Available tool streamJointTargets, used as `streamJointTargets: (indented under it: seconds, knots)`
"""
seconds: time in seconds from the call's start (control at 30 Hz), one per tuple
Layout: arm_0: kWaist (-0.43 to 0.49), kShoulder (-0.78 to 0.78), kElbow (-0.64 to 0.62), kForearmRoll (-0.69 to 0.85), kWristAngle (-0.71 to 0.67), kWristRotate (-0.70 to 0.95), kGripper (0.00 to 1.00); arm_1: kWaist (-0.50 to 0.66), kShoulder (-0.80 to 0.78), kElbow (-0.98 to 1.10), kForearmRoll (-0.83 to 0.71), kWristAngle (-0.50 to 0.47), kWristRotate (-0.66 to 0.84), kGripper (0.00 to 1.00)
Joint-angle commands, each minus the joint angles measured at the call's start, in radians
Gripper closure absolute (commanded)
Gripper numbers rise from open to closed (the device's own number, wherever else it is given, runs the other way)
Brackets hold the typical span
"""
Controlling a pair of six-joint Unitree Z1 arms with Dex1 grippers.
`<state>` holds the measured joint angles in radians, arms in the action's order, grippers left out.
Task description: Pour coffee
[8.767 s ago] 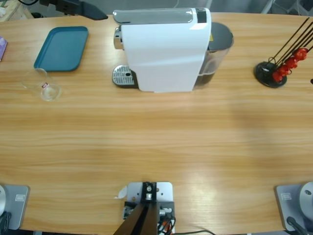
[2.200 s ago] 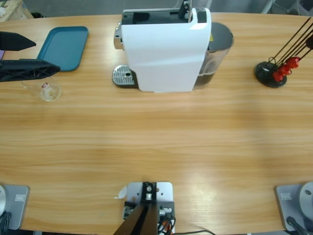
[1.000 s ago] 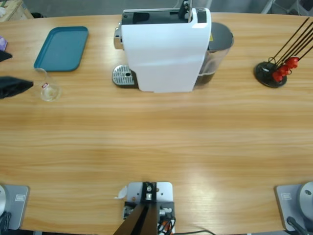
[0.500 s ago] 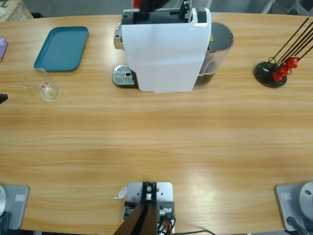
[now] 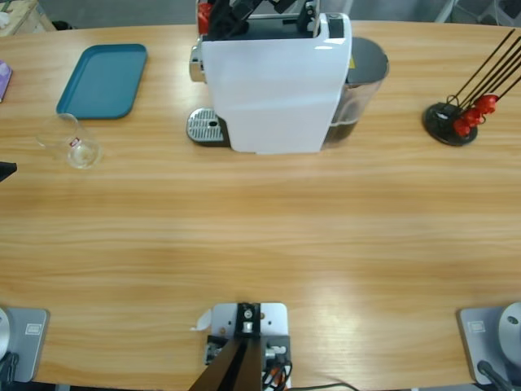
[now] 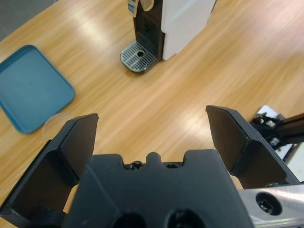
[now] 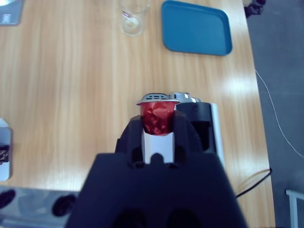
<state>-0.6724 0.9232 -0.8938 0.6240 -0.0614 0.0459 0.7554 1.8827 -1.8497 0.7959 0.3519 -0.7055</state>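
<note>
Coffee is not visible; the clear glass (image 5: pixel 72 142) stands on the desk (image 5: pixel 260 236) beside the teal tray (image 5: pixel 102 79). Right gripper (image 7: pixel 158 118), fingers pinching a red capsule (image 7: pixel 157 115), hangs over the white coffee machine (image 5: pixel 273 85). Left gripper (image 6: pixel 152 137) fingers are spread wide.

White coffee machine (image 5: pixel 277 85), teal tray (image 5: pixel 102 79), glass (image 5: pixel 72 140) (seemingly empty)

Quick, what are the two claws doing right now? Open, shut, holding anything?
Left gripper: open, holding nothing.
Right gripper: shut on a red coffee capsule, above the coffee machine.
</note>
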Motion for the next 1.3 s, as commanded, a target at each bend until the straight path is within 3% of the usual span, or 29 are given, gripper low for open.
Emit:
streamJointTargets:
  seconds: [0.03,0.23,0.77,1.3]
  knots:
    - [-0.01,-0.015,0.042,0.01,0.008,-0.012,0.009,-0.026,0.073,0.007,-0.028,-0.037,0.039,1.0]
    - [-0.01,-0.017,0.046,0.011,0.008,-0.012,0.009,-0.044,0.098,-0.006,-0.038,-0.019,0.023,1.0]
    - [-0.01,-0.015,0.059,-0.004,0.006,-0.012,0.009,-0.05,0.106,-0.017,-0.027,-0.11,-0.026,1.0]
    - [-0.01,-0.017,0.069,-0.005,0.006,-0.012,0.009,-0.044,0.127,-0.017,-0.03,-0.13,-0.043,0.99]
